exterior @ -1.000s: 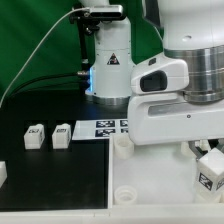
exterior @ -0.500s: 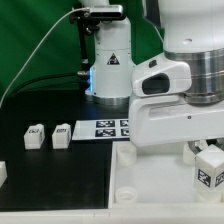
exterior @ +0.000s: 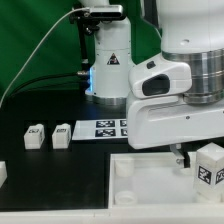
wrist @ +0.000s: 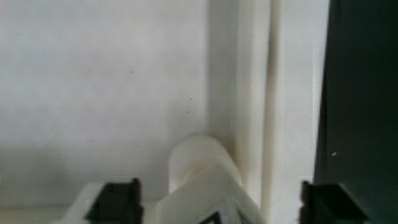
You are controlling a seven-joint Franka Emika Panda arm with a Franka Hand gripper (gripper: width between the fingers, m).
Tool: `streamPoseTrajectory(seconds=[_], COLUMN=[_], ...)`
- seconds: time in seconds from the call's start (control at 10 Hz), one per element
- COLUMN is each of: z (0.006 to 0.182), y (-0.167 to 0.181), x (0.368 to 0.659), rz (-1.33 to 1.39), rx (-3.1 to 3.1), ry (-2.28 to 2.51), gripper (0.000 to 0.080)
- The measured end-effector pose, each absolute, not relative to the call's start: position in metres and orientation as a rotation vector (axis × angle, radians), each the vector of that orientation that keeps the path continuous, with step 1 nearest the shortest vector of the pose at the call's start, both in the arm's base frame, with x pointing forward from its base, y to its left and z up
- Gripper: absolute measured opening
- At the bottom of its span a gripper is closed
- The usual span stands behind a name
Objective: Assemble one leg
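One leg (exterior: pixel 211 165), a small white block with a tag, stands tilted at the exterior view's right, over the large white panel (exterior: pixel 150 190) and beside the arm. Two more legs (exterior: pixel 36 135) (exterior: pixel 62 136) stand on the black table at the left, and part of another (exterior: pixel 2 172) shows at the left edge. My gripper (exterior: pixel 184 157) reaches down under the wrist, next to the tilted leg, mostly hidden by the arm. In the wrist view the gripper (wrist: pixel 222 205) has its fingers (wrist: pixel 118 200) wide apart, with a rounded white part (wrist: pixel 205 175) between them untouched.
The marker board (exterior: pixel 105 128) lies behind the panel, in front of the arm's base (exterior: pixel 108 60). The panel has raised holes (exterior: pixel 123 168) near its left corners. In the wrist view the panel's edge (wrist: pixel 276 100) runs beside dark table (wrist: pixel 365 100).
The panel's far edge has shifted lower in the exterior view, toward the camera. The tilted leg at the right has risen a little and looks larger. The arm has barely moved.
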State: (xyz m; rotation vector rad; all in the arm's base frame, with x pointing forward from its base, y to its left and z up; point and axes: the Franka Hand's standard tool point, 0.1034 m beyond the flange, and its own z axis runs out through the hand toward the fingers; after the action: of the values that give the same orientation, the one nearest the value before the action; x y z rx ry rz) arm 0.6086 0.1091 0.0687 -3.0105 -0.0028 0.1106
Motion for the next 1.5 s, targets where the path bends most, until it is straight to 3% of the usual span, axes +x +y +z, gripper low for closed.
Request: streamPoseTrajectory(seconds=[0.1, 0.2, 0.5, 0.8, 0.9, 1.0, 1.1, 1.2, 1.5], z=[0.072, 0.076, 0.087, 0.086, 0.086, 0.086, 0.086, 0.086, 0.086], y=[0.110, 0.111, 0.114, 0.114, 0.114, 0.114, 0.114, 0.113, 0.113], x=[0.612, 0.619, 0.630, 0.630, 0.630, 0.630, 0.629, 0.629, 0.629], rz=[0.112, 0.109, 0.104, 0.106, 0.106, 0.106, 0.107, 0.107, 0.109], rx=[-3.009, -3.007, -3.002, -3.002, -3.002, -3.002, -3.002, -3.003, -3.005], ry=[-0.005, -0.009, -0.017, -0.015, -0.015, -0.015, -0.015, -0.013, 0.071], gripper=[0.0587, 0.0630, 0.0649, 0.0649, 0.0524, 0.0524, 0.0348, 0.0310, 0.0309])
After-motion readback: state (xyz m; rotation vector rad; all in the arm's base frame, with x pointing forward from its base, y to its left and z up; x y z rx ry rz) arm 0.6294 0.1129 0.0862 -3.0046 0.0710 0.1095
